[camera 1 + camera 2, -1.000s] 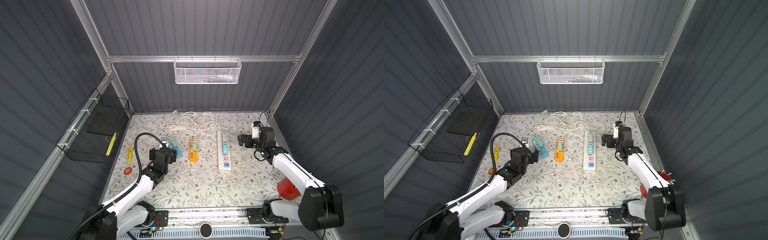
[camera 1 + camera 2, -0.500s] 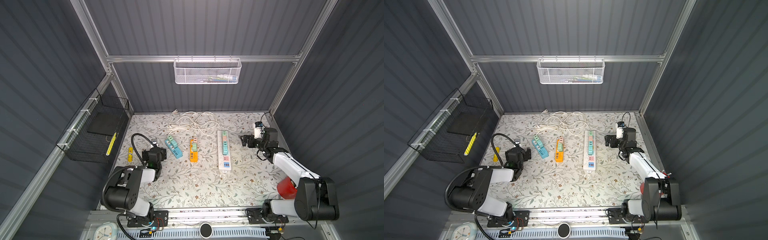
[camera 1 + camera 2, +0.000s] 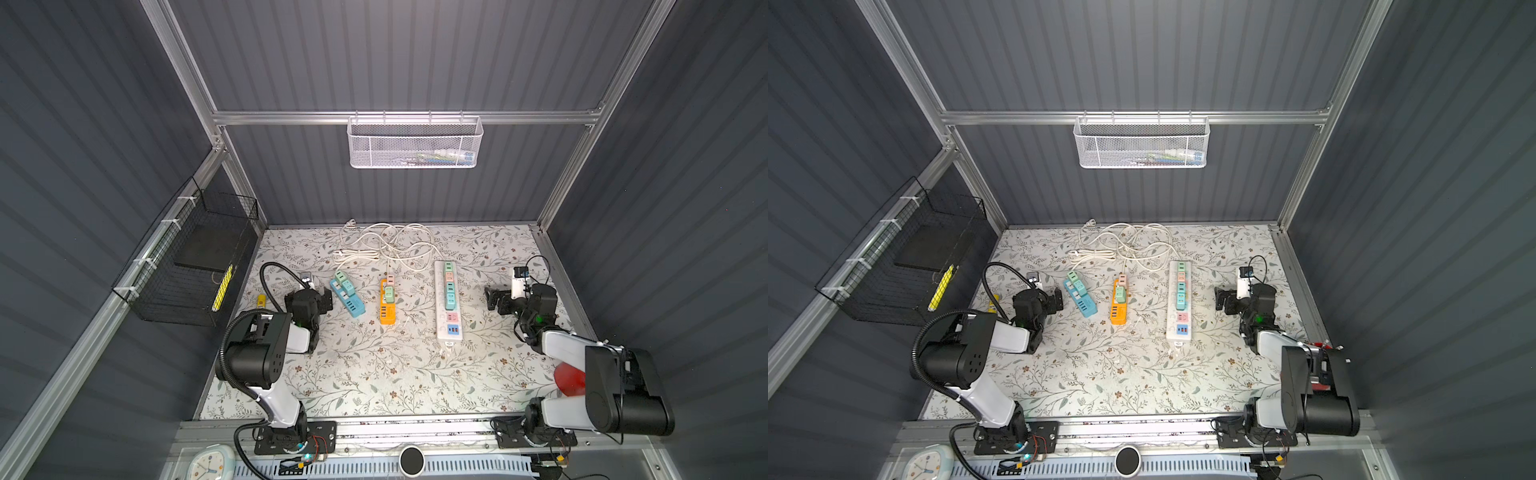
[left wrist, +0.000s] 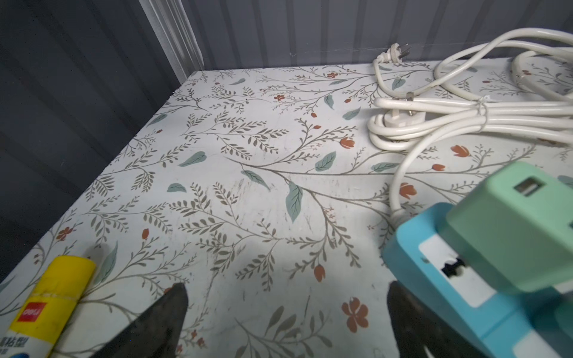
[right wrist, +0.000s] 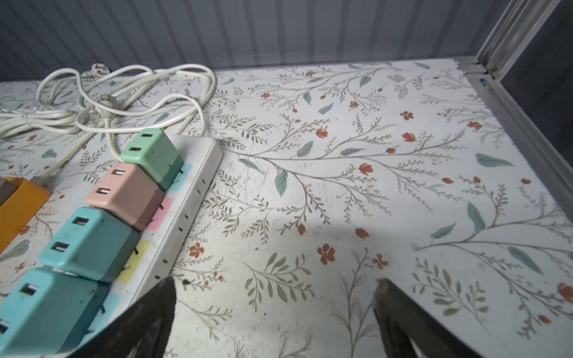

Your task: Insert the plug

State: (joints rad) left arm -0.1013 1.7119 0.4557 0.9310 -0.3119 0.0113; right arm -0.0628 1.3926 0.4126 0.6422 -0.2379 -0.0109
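plainly, nothing held on either side. left claw [image 3: 323, 297] spread to the full and empty, low over the bench [image 3: 374, 374] near its left edge, just beside the blue strip [image 3: 348, 300] but not touching. right claw [image 3: 495, 300] likewise fully spread and empty, near the right edge, apart from the white strip [image 3: 448, 300].

as for the plug: no loose charger block anywhere in view. all seated: two green on the blue strip, a pink and a green on the orange strip [image 3: 387, 311], four in a row on the white strip. only unseated candidates: a cord plug [image 3: 351, 224] at the back edge and another close by, among the white cords [image 3: 390, 245]. no telling which one meant.

risks from here, as a guess:
- swinging the left claw toward the cords and clipping the green block [image 4: 511, 223], tilting it in its socket or dragging the light blue strip along.
- snagging a cord loop and tugging a strip askew.
- knocking the glue stick [image 4: 52, 305], just beside the left finger [image 4: 167, 313], and sending it rolling.

only from the left wrist: prongs on both cord plugs, a bare socket on the blue strip beside the green block, the glue stick's label. only from the right wrist: coloured patches beneath the blocks. only in the top views: all three strips at once, plus free sockets at the white strip's near end.
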